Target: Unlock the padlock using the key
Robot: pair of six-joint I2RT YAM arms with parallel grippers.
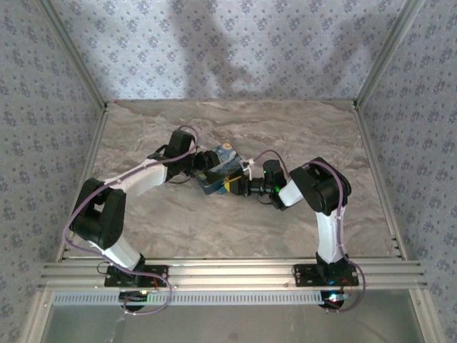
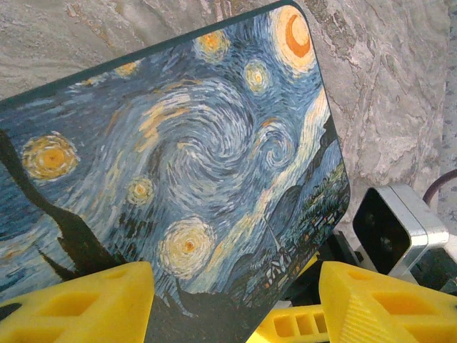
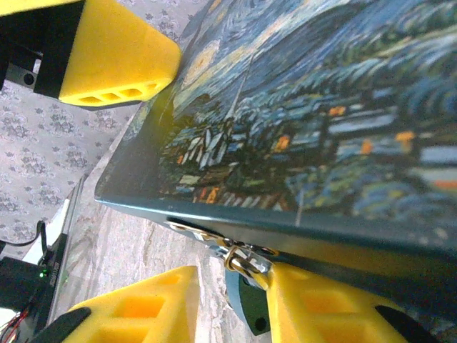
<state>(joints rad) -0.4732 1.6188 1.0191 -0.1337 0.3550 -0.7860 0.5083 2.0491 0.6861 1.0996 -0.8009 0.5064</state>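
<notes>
The padlock [image 3: 248,311], a small dark blue-grey lump, hangs by its shiny shackle [image 3: 246,259] from a metal hasp on the front wall of the swirl-print box [image 1: 220,170]. It sits between the fingers of my right gripper [image 3: 232,280], touching the right-hand finger [image 3: 335,307] and apart from the left-hand one. The jaws stand apart, so the gripper is open. I cannot make out a key. My left gripper [image 2: 235,289] is open, and its yellow fingers [image 2: 78,304] straddle a corner of the box lid [image 2: 193,143].
The box lies mid-table on the marble-pattern top [image 1: 300,136], with both grippers [image 1: 202,168] [image 1: 234,187] meeting at it. Patterned walls [image 1: 43,107] close in the left, right and back. The left gripper's finger [image 3: 114,57] hangs above the lid in the right wrist view.
</notes>
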